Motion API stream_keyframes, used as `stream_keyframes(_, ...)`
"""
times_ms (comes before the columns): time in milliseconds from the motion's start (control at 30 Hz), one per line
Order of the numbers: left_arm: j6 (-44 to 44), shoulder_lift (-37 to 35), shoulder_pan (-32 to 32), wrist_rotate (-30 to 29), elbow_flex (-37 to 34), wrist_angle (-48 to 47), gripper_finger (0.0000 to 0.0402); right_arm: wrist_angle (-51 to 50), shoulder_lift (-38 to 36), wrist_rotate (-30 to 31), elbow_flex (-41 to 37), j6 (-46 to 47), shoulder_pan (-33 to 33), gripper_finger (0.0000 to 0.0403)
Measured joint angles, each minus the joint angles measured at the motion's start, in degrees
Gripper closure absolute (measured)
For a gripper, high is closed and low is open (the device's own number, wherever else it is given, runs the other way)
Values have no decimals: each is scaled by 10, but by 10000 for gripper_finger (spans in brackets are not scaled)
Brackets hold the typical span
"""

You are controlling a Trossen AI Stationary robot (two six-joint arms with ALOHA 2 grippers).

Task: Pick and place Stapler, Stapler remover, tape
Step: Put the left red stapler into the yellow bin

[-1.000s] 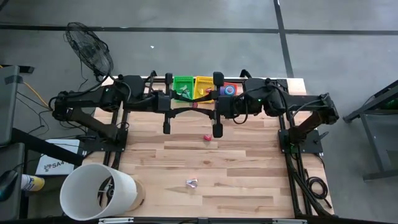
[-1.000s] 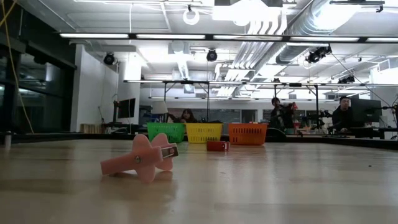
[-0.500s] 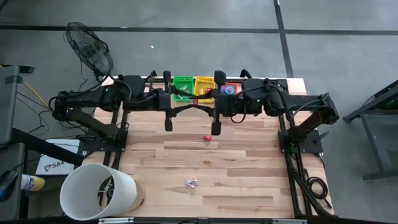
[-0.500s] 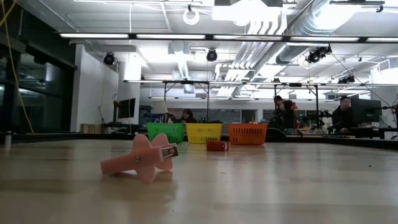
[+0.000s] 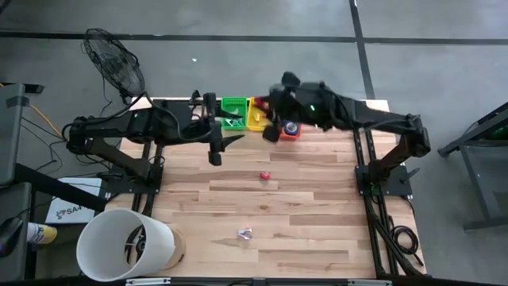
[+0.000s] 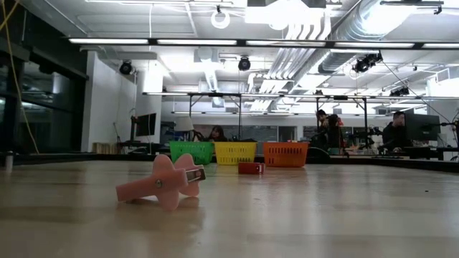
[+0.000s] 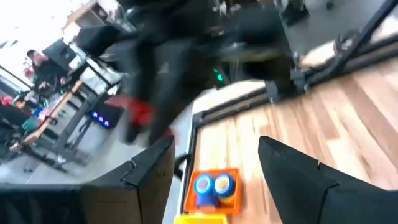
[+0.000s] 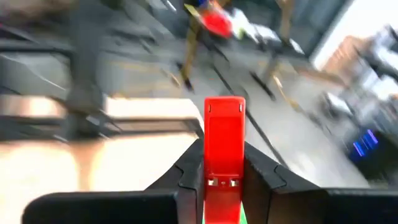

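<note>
My right gripper (image 5: 272,133) hangs above the yellow basket (image 5: 258,116) and the orange basket (image 5: 292,132) at the table's far edge, shut on a red stapler (image 8: 224,124). Blue tape rolls (image 7: 212,185) lie in the orange basket. My left gripper (image 5: 221,149) stands open in the air, in front of the green basket (image 5: 233,111), with nothing between its fingers (image 7: 152,171). A second small red stapler (image 5: 265,175) lies on the table's middle. The pink stapler remover (image 6: 161,183) lies nearer the front edge (image 5: 244,233). My right gripper pinches the red stapler's two long sides (image 8: 211,171) between its two fingers (image 8: 189,171), near the stapler's rear end. The stapler lies along the fingers and sticks out ahead of them. It is lifted clear, above the baskets.
Green (image 6: 191,151), yellow (image 6: 235,152) and orange (image 6: 285,153) baskets stand in a row at the far edge. A white bucket (image 5: 125,242) stands off the table's near left corner and a fan (image 5: 115,63) off its far left. People show in the room beyond.
My right gripper has swung from above the table's middle toward the far edge, over the baskets, carrying the red stapler and tipping downward. My left gripper has opened and tipped a little, staying where it was.
</note>
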Motion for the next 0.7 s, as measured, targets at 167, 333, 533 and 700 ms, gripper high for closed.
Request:
stream_keyframes(167,-14,0,1,-26,0,-36,174,-57,16,0,0,43,-67,345)
stream_keyframes(333,-29,-2,1,-39,0,-71,174,-70,56,-36,0,57,-128,345)
stream_keyframes(533,-75,-6,1,-40,0,-125,174,-81,117,-99,0,42,-191,341)
stream_keyframes(700,-109,-5,1,-39,0,-147,174,-84,183,-182,0,40,-238,344)
